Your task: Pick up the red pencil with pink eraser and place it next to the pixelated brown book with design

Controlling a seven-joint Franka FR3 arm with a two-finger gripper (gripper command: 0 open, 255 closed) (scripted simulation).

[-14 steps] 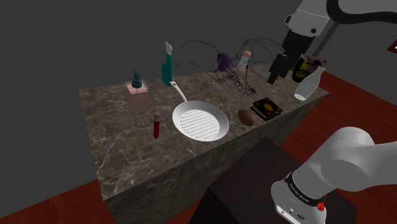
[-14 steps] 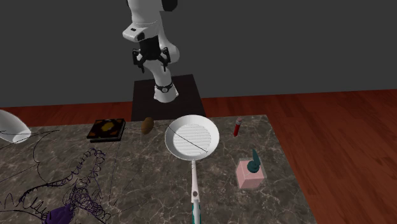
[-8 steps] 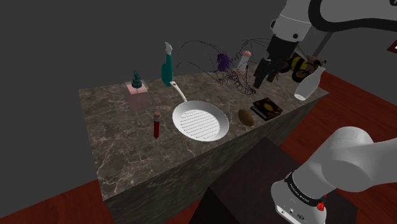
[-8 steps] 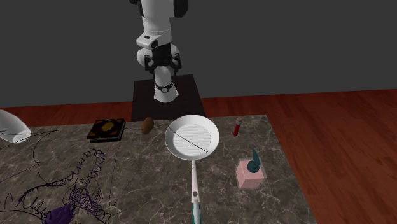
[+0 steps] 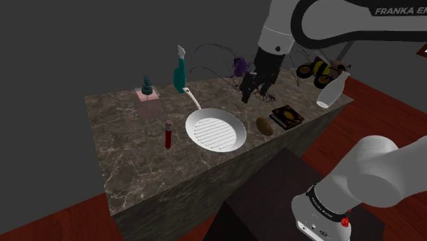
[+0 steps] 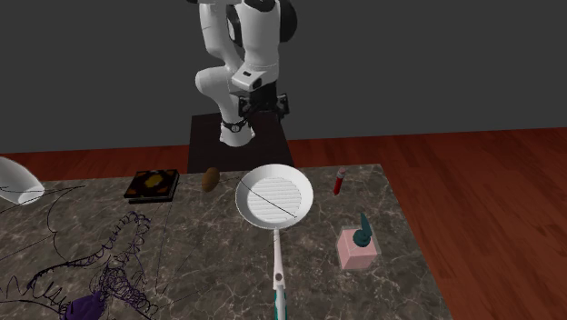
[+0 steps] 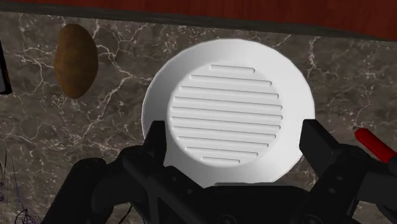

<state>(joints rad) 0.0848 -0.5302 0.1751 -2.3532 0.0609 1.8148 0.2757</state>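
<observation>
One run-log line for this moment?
gripper: open, empty, aimed at white pan | red pencil: standing on counter, untouched | brown book: beside potato

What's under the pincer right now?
The white ridged pan on the marble counter, framed between the fingers of the open pincer. The pincer's body covers the pan's near rim. The red pencil stands beside the pan.

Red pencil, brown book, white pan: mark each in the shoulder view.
red pencil (image 5: 167,137), shoulder view, middle of its red shaft.
brown book (image 5: 287,116), shoulder view, centre of its cover.
white pan (image 5: 215,131), shoulder view, its ridged base.
</observation>
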